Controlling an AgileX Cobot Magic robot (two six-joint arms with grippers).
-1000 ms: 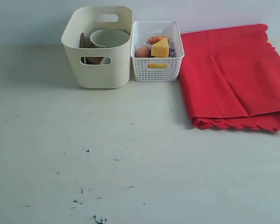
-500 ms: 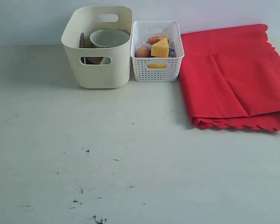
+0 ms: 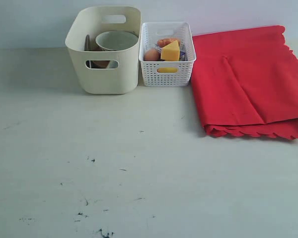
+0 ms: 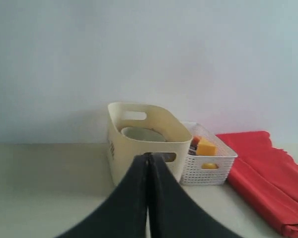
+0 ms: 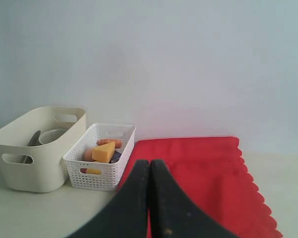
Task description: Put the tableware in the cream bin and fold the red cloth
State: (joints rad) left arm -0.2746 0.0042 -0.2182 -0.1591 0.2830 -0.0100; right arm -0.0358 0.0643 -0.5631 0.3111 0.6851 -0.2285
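- Cream bin (image 3: 104, 74) stands just left of centre on the counter (image 3: 154, 163). The pale bowl (image 3: 116, 39) sits upright inside, its rim just below the bin's rim.
- A brown plate (image 3: 100, 64) shows through the near handle cut-out. It looks stood on edge beside the bowl, probably so both fit.
- Right wrist view shows a slim grey piece (image 5: 34, 139) leaning in the bin; too small to tell which utensil.
- No loose tableware on the counter in any view, so I judge the sorting part done.
- Red cloth (image 3: 248, 84) lies far right, its left edge just beside the white lattice basket (image 3: 166, 77).
- The cloth is layered: one flap lies over the rest, with the scalloped edge on the near side. It reads as folded at least once; can't say whether another fold is wanted.
- Left end effector (image 4: 148, 157): pressed together, nothing pinched, aimed at the bin from the near side and well apart from it.
- Right end effector (image 5: 150, 163): pressed together too, empty, facing the cloth and basket.
- Neither arm shows in the exterior view.
- Basket holds food only: cheese wedge (image 3: 171, 51), egg (image 3: 151, 54), something orange behind them. It sits hard against the bin's right wall and would crowd a reach into the bin from the right.
- Near counter carries only dark scuffs (image 3: 105, 232); nothing blocks an approach to the cloth.
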